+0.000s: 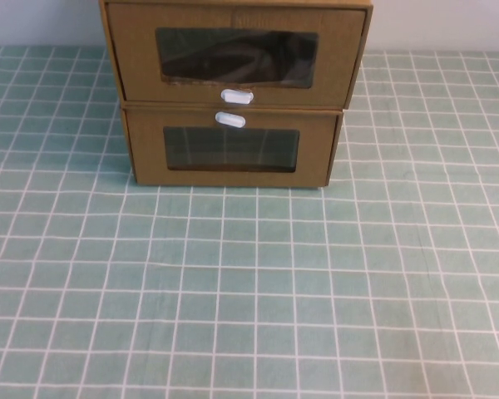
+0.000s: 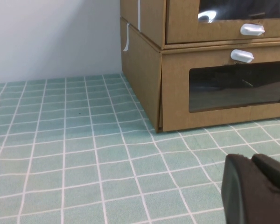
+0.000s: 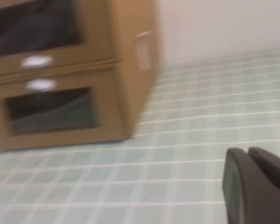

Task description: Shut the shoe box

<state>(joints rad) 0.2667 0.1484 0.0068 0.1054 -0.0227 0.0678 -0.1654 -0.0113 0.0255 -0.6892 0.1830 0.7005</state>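
Note:
Two brown cardboard boxes are stacked at the table's far middle. The upper one is the shoe box (image 1: 237, 54), with a clear front window and a white pull tab (image 1: 237, 96) below it. Its drawer front juts a little forward over the lower box. It also shows in the left wrist view (image 2: 210, 28) and the right wrist view (image 3: 46, 51). My left gripper (image 2: 250, 158) is shut and empty, low over the table, left of the boxes and nearer me. My right gripper (image 3: 247, 151) is shut and empty, to their right. Neither gripper shows in the high view.
The lower cardboard box (image 1: 231, 150) has its white tab (image 1: 230, 120) above its window. A green checked cloth (image 1: 249, 291) covers the table in front of the boxes. A pale wall (image 2: 51, 37) stands behind.

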